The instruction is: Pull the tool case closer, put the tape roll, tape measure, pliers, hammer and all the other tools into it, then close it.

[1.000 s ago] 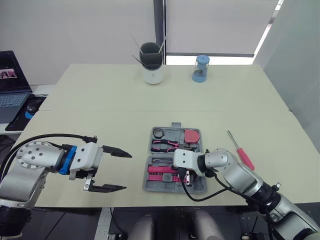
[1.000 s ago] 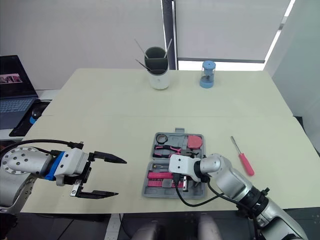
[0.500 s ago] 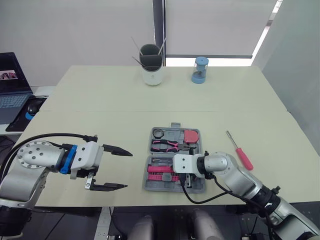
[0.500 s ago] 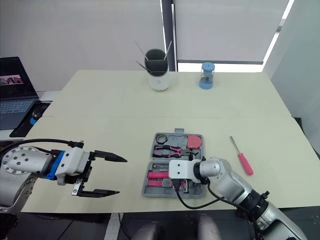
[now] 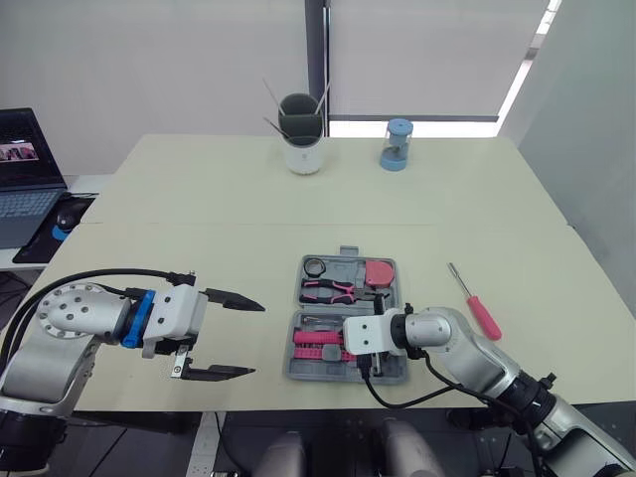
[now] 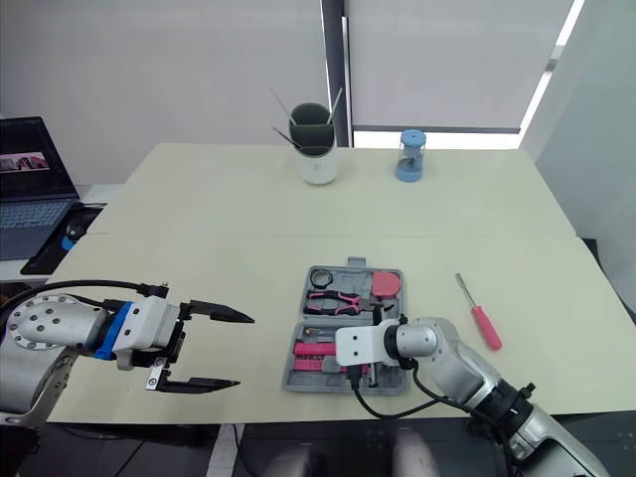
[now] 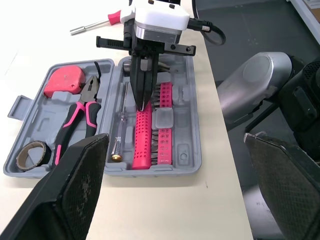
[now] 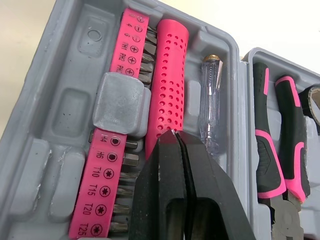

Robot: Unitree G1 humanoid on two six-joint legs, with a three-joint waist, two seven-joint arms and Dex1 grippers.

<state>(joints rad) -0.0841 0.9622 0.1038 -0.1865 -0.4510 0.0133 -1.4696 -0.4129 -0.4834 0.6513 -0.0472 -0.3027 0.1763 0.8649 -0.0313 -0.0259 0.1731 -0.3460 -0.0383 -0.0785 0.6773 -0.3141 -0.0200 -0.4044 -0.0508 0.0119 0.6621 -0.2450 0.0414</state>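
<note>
The right fingers [image 8: 160,175] are pressed together, nothing between them, their tip at the pink handle [image 8: 167,75] that lies in the near half of the case [image 7: 192,140]; whether they touch it I cannot tell. Beside that handle sit the rows of bits [image 8: 112,165] on one side and a clear-bodied tester [image 8: 211,100] on the other. In the far half lie the pliers [image 8: 280,130], the tape roll [image 7: 30,155] and the red tape measure [image 7: 62,80].

Outside, well apart on the right, a red-handled screwdriver [image 5: 474,301] lies loose on the surface [image 5: 199,219]. It looks light and stiff, with a slim bare shaft and a round handle that would likely roll if nudged. The thicker red handle seems the safer place to pinch it, across its middle.

The case itself looks like hard moulded plastic, open flat, and weighted by its load, so it should sit firm. For closing, the outer rim of one half is probably the place to lift.

The left fingers [image 5: 231,300] hang wide apart near the surface's front edge, away from the case.
</note>
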